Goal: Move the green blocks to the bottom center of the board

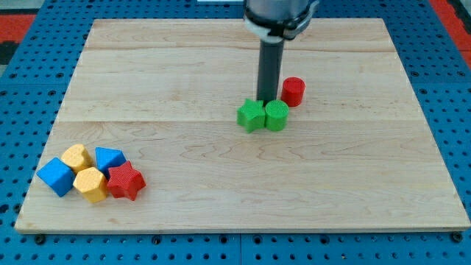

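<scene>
Near the middle, a little toward the view's right: green star block (252, 115) and green round block (277, 115) sit side by side, touching, on the wooden tabletop (221, 66).
Tool: a plain dark rod with no jaws, so it neither opens nor closes and grips nothing; my tip (268, 101) stands just behind the two greens, on the view's top side, about at the seam between them.
Neighbour: red round block (294, 91) sits just beside the green round one, toward the view's top right, close to the rod.
Far corner: blue cube (56, 176), yellow block (76, 157), second blue block (110, 158), second yellow block (90, 184) and red star (125, 181) are bunched at the view's bottom left, well apart from the greens.
Step in hand: judged as pushing both greens toward the view's bottom.
Doing it well: keep the tip centred on the seam so neither block slips aside; steer slightly toward the view's left, since bottom centre lies that way.
Risk: an off-centre push could split the pair.
</scene>
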Action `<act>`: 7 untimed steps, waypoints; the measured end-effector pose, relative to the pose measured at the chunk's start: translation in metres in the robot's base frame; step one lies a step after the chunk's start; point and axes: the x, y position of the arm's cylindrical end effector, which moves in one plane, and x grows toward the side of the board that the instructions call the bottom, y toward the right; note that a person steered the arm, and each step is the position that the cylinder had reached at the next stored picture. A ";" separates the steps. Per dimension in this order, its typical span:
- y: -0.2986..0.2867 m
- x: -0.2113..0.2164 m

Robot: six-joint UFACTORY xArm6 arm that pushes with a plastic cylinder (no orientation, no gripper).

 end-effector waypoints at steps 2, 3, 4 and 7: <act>-0.017 0.016; -0.024 0.001; -0.040 0.032; -0.040 0.034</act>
